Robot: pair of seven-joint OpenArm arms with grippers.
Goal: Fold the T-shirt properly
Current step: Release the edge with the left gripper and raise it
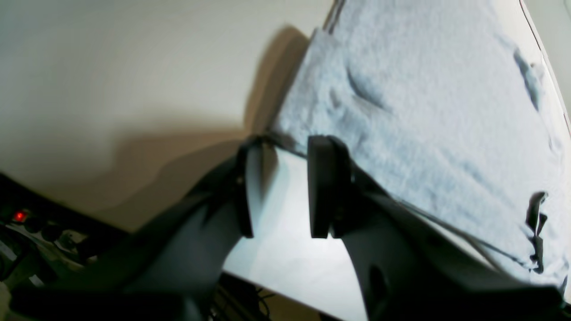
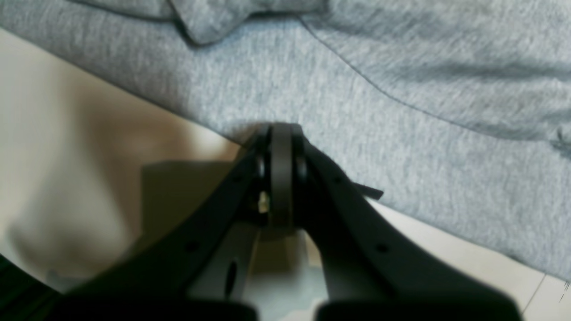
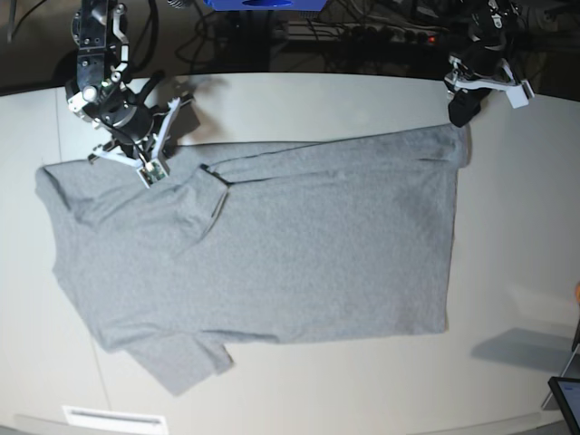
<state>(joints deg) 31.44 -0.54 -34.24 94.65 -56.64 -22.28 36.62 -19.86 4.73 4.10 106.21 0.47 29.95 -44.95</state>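
The grey T-shirt (image 3: pixel 308 245) lies spread flat on the white table (image 3: pixel 317 100), sleeves toward the left of the base view. My left gripper (image 3: pixel 459 113) hovers at the hem's far right corner. In the left wrist view its jaws (image 1: pixel 285 147) stand apart, bare table shows between them, and the T-shirt (image 1: pixel 424 111) corner edge lies across the tips. My right gripper (image 3: pixel 149 168) sits at the far left shoulder edge. In the right wrist view this gripper (image 2: pixel 281 129) is shut, its pads pressed together above the T-shirt (image 2: pixel 357 133) edge.
A power strip with a red light (image 3: pixel 430 38) and cables run behind the table's far edge. A white label strip (image 3: pixel 113 419) lies at the front left. A dark tablet-like object (image 3: pixel 566 399) stands at the front right corner.
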